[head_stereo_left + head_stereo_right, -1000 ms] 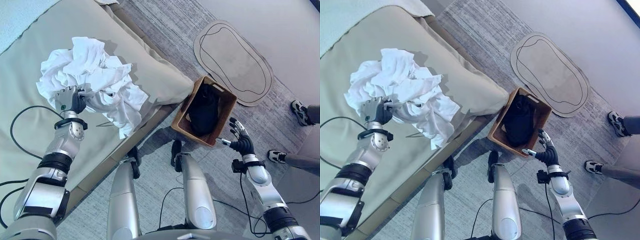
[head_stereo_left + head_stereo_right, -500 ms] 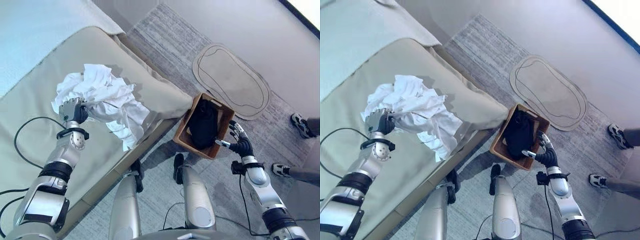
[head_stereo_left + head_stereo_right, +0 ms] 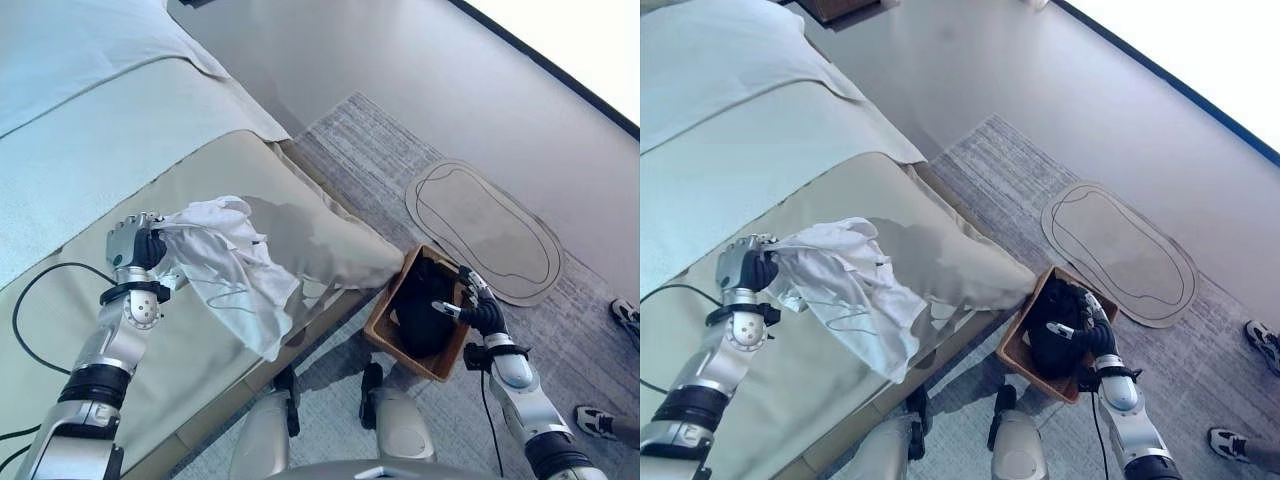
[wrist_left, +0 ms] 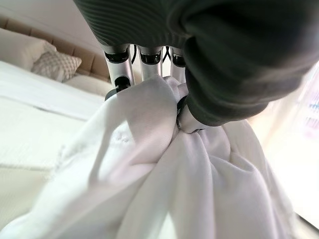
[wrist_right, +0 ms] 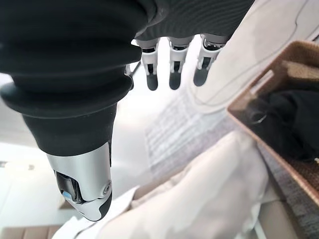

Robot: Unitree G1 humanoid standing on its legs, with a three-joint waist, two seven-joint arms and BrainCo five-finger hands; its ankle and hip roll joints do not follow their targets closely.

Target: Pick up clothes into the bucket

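The left hand [image 3: 133, 243] is clenched on a crumpled white cotton garment [image 3: 232, 268] draping below it over the smooth beige bed [image 3: 320, 235]. The right hand [image 3: 478, 312], fingers spread, hovers above the rectangular brown woven basket [image 3: 385, 335] holding dark fabric [image 3: 420, 310].

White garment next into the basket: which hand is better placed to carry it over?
Left. The left hand already grips the white garment above the bed; the right hand hovers open by the basket.

White cloth [image 3: 235, 270] hanging over beige bedcover [image 3: 300, 225]; brown basket [image 3: 385, 335] holding black garment [image 3: 425, 310]; grey streaked carpet [image 3: 360, 140] showing at 1 o'clock.
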